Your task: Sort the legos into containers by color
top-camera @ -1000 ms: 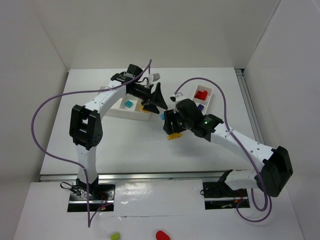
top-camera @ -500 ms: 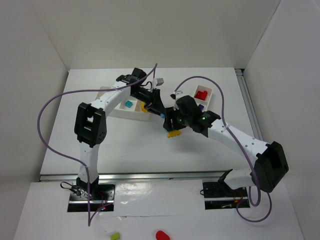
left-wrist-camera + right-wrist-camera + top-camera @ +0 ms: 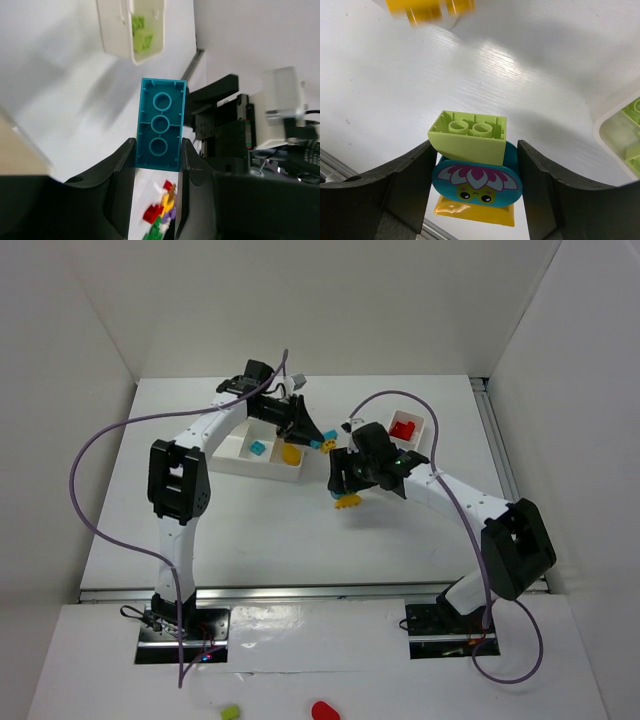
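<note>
Left gripper (image 3: 157, 148) clamping a cyan-blue rectangular plastic brick (image 3: 161, 125) toward the far edge of the tabletop (image 3: 200, 530), right gripper (image 3: 475, 167) squeezing a blue plastic brick (image 3: 468, 136) with a printed face mid-table.

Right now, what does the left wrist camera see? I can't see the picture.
The left gripper pinches a cyan brick, hollow underside facing the camera. Above it is the end of a white tray holding lime bricks; below is a small heap of mixed bricks.
</note>
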`<state>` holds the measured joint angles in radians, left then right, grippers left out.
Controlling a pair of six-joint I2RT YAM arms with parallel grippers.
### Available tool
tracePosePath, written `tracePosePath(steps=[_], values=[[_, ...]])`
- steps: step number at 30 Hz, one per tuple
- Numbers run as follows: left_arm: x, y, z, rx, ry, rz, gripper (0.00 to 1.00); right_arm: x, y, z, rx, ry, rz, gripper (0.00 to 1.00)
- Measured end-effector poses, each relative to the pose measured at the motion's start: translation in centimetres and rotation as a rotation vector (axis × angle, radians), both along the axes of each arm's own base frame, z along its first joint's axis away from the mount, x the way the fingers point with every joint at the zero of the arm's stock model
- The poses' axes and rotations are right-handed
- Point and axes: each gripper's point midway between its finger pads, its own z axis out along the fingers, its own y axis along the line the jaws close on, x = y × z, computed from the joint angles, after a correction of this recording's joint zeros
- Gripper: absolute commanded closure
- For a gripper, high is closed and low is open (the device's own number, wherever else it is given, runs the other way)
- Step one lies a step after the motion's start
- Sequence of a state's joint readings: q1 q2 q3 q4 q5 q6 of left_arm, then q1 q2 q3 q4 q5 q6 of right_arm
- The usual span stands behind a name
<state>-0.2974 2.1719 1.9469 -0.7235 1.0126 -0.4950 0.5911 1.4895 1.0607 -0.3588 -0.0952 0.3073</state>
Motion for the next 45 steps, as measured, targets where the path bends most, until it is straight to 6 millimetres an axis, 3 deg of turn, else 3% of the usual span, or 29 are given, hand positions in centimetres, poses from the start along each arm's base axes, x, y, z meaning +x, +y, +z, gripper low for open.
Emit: tracePosePath(steps=[6,10,15,19,20,21,23,28,33,35,39,42,45], values=[[3.5,2.1,1.3,0.03,-0.076,0.096,1.0,1.4,0.3,-0.1,0.016,0.002,0.005,0.56],[5.0,4.3,0.8,0.086,-0.084,0.171,1.0,2.7,0.6,-0.3,0.024,0.003,-0.001,0.56],[6.4,8.1,-0.2,0.148,-0.066,0.269,1.0,4.7,1.9,-3.1,0.003,0.054,0.002,0.56],[7.0,10.3,0.6,0.141,-0.067,0.318,1.0,4.7,1.9,-6.5,-0.034,0.127,0.0,0.44],[6.9,10.5,0.9,0.129,-0.066,0.324,1.0,4.8,1.9,-7.3,-0.044,0.141,-0.001,0.29],[6.8,10.7,1.3,0.113,-0.062,0.327,1.0,4.9,2.0,-7.8,-0.052,0.151,-0.002,0.21],[6.5,10.7,2.0,0.08,-0.059,0.322,1.0,5.2,2.1,-7.9,-0.057,0.158,-0.008,0.16],[6.1,10.1,3.4,0.003,-0.064,0.293,1.0,7.4,3.2,-4.3,-0.012,0.073,-0.013,0.2],[5.5,9.4,4.5,-0.086,-0.07,0.248,1.0,8.7,3.5,3.0,0.13,-0.048,0.0,0.23],[5.1,9.1,4.9,-0.124,-0.07,0.231,1.0,9.3,3.7,6.5,0.254,-0.085,0.026,0.19],[4.1,8.7,5.6,-0.205,-0.082,0.194,1.0,10.7,4.2,11.8,0.506,-0.13,0.095,0.1],[3.3,8.5,5.9,-0.265,-0.086,0.164,1.0,11.1,5.1,13.4,0.657,-0.106,0.148,0.1],[2.7,8.3,6.0,-0.31,-0.084,0.137,1.0,10.8,6.7,13.6,0.782,-0.044,0.216,0.1]])
